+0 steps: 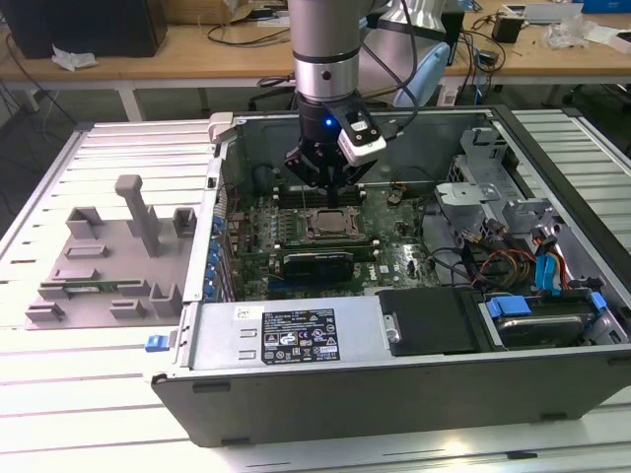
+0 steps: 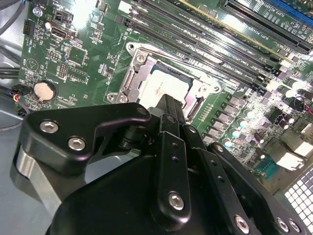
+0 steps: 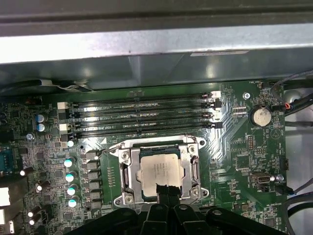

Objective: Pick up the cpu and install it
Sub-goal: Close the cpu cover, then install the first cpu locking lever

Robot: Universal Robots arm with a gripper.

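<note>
Exterior view: arm comes down in the upper centre of the frame into the open case [image 1: 414,394], which lies on a slatted tabletop [image 1: 79,414]. Gripper [image 1: 327,184] hangs just above the socket [image 1: 328,212] mid-board. Cpu [image 1: 328,225] looks seated flat in the socket, silvery top up. Grey tray [image 1: 99,266] sits at the exterior view's left, well apart from the case. Black label [image 1: 296,338] with white print on the box along the case's near wall; print too small to read.

Second wrist view: gripper [image 2: 168,101] tip points at the cpu [image 2: 166,87] and hides its near edge. Fingers look pressed together, nothing between them. Metal socket frame [image 2: 133,73] surrounds the chip. Coin cell [image 2: 43,90] is on the board, off to one side. White board lettering present, not legible.

First wrist view: cpu [image 3: 160,170] lies inside the frame [image 3: 124,171], with the memory slots [image 3: 142,115] beside the socket. Gripper [image 3: 167,188] overlaps one edge of the chip; can't tell if touching or just above. Faint marking on the cpu top, unreadable. Coin cell [image 3: 259,116] is well apart.

Handling, my guess: cpu is light, thin, stiff; smooth metal top is slippery, and the underside contacts are fragile. Best taken by two opposite edges, kept level, with no twisting in the socket.
</note>
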